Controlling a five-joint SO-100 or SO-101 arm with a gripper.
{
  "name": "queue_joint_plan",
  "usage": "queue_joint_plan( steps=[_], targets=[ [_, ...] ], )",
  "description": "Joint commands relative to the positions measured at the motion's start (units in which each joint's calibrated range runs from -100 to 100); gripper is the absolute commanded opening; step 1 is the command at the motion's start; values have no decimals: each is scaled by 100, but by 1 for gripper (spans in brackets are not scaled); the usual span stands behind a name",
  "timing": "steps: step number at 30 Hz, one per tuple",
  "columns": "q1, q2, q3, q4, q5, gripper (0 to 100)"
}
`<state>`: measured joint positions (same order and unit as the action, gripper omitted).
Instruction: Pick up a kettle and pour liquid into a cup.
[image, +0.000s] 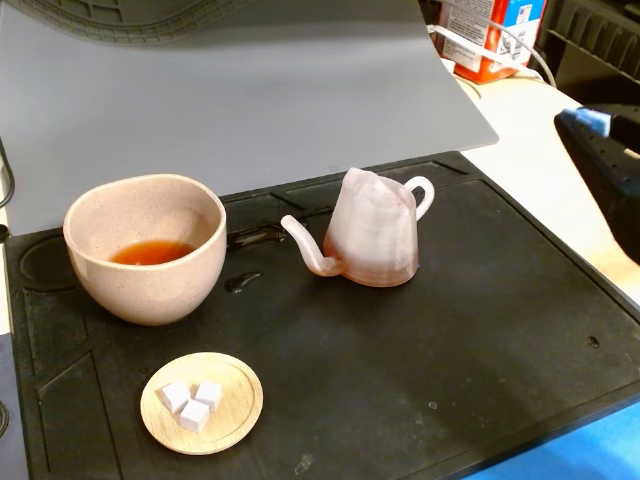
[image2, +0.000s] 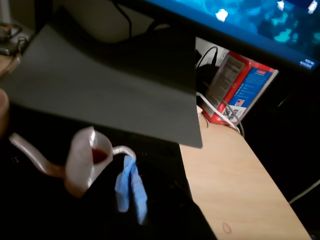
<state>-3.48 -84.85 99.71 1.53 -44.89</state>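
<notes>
The pinkish-white ridged kettle (image: 372, 232) stands upright on the black mat (image: 480, 330), its spout pointing left toward the cup (image: 145, 245). The beige speckled cup holds a shallow pool of reddish-orange liquid (image: 150, 252). In the wrist view the kettle (image2: 80, 162) is seen from above, with red liquid (image2: 100, 155) inside. My gripper (image: 591, 121) is at the right edge of the fixed view, apart from the kettle. Its blue-taped tip (image2: 131, 192) shows just beside the kettle's handle in the wrist view. Whether the jaws are open or shut does not show.
A round wooden dish (image: 202, 402) with three white cubes lies at the mat's front left. A shiny spot (image: 243, 283) sits on the mat between cup and kettle. A grey sheet (image: 250, 90) lies behind, and a red-and-blue box (image: 490, 35) stands at the back right.
</notes>
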Motion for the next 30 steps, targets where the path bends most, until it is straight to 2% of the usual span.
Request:
queue_joint_plan(
  steps=[1,6,11,21,26,30],
  targets=[
    [-21,-722,20,854,-331,1],
    [-6,-1464,11,2255,-704,1],
    [-14,-1404,11,2488,-730,1],
    [40,-1413,11,5904,-772,1],
    [40,-1413,11,6967,-788,1],
    [40,-1422,11,7400,-793,1]
  ],
)
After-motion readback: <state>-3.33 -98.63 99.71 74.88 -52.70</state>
